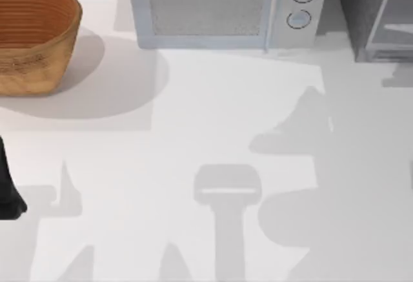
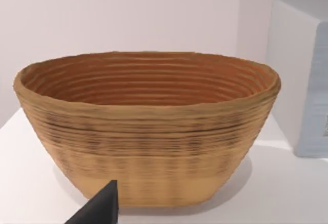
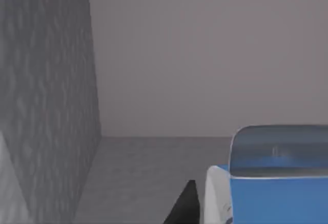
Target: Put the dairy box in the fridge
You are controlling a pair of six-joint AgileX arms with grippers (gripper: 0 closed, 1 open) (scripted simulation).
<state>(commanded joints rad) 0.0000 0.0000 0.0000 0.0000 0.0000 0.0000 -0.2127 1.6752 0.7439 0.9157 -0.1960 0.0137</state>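
Blue-and-white dairy box sits close in the right wrist view, blue top up, cut off at the frame edge; a dark finger of the right gripper lies just beside its white side, touching or nearly so; second finger hidden, so can't tell if the jaws are clamped on it; around it, dark grey speckled wall and floor, apparently the inside of the fridge; in the top view the fridge is at the far right corner of the table, cropped by the frame, pale door panel partly seen; light grey microwave with two knobs just left of it; woven basket at far left, partly cut off; left arm a dark sliver at the left edge; in the left wrist view one dark fingertip pokes in before the basket, jaw state can't tell.
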